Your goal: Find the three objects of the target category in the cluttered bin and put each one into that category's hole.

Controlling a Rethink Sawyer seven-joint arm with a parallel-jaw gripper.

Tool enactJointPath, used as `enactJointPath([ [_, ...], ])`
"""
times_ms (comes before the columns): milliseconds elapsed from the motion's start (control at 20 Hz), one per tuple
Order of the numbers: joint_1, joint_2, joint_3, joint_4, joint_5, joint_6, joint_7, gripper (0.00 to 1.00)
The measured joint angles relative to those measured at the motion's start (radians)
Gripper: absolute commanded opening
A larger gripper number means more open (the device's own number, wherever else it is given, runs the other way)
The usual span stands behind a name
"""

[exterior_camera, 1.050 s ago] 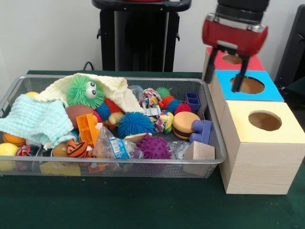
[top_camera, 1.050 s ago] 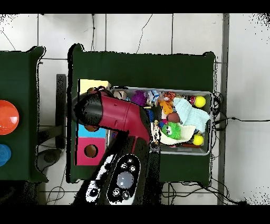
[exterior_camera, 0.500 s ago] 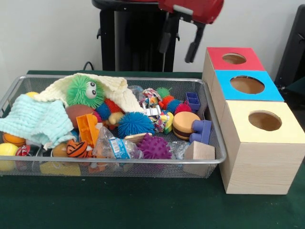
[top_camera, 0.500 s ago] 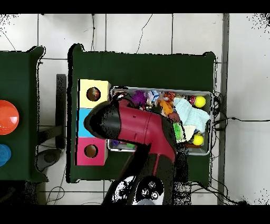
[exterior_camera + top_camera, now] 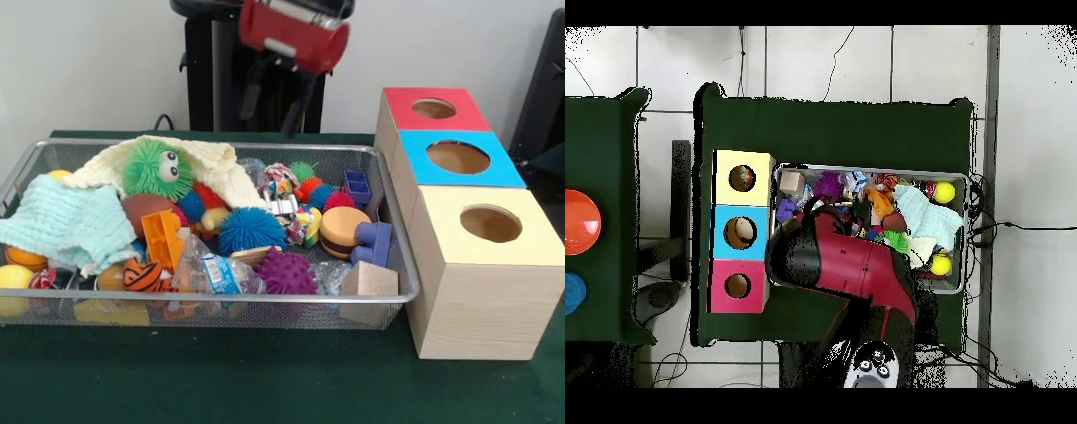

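Swinging away from the blue-topped wooden box (image 5: 508,172), where it hung a second ago, the red-and-black gripper (image 5: 275,99) now hovers above the far rim of the silver wire-mesh bin (image 5: 221,299), its dark fingers spread apart with nothing between them. In the overhead view the red arm (image 5: 855,270) covers the middle of the bin, and a pale thing shows down the blue box's hole. The step in hand looks like the return for another pick. The frames do not say which category is wanted, so the remaining targets can only be placed as somewhere in the bin's heap. To do it well, the gripper should come straight down on a piece that lies exposed on top, fingers straddling its narrow side, and stay off the mesh wall and the loose mint-green knitted cloth (image 5: 66,225), which would likely drag neighbours along. Likely candidates lie open: a blue rubber spiky ball (image 5: 251,230) near the middle, a purple spiky ball (image 5: 284,274) against the near wall, a round toy hamburger (image 5: 342,230) touching a purple plastic block (image 5: 375,243), and a plain wooden block (image 5: 369,283) in the near corner beside the boxes. The spiky balls look soft and should squash under the fingers; the blocks look rigid and may slip.
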Motion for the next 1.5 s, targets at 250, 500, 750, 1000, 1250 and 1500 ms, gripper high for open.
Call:
enactJointPath([
  [250, -0.042, 0.054, 0.009, 0.062, -0.014, -0.193, 0.000, 1.00],
  [500, -0.087, 0.111, 0.032, 0.126, -0.021, -0.331, 0.000, 1.00],
  [750, -0.115, 0.138, 0.058, 0.169, -0.021, -0.339, 0.000, 1.00],
  [1000, -0.109, 0.145, 0.072, 0.222, -0.021, -0.339, 0.000, 1.00],
  [1250, -0.095, 0.136, 0.085, 0.269, -0.016, -0.339, 0.000, 1.00],
  [1500, -0.105, 0.142, 0.125, 0.294, -0.013, -0.339, 0.000, 1.00],
])
